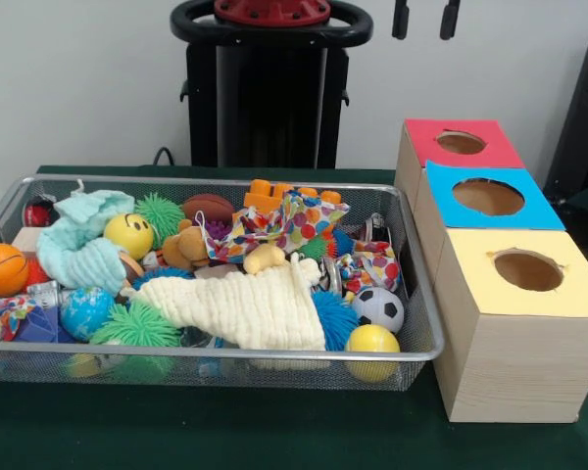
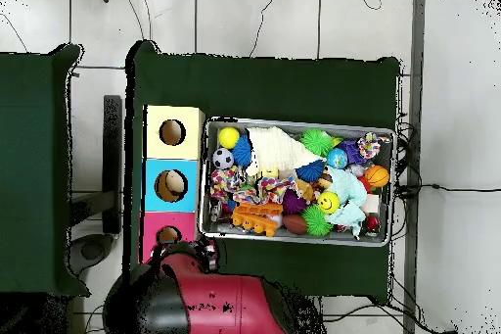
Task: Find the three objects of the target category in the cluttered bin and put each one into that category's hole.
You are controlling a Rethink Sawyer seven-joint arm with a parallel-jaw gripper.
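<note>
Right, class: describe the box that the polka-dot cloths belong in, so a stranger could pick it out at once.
Start at the wire mesh basket full of toys on the green table. Beside it three wooden boxes stand in a row, each with a round hole on top. The one wanted is the yellow-topped box, at the end of the row nearest the front camera; its neighbours are blue-topped and red-topped.

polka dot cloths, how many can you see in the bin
3. One large polka dot cloth lies mid-back, one sits by the soccer ball, one is at the front-left corner of the bin. More may be buried.
</note>
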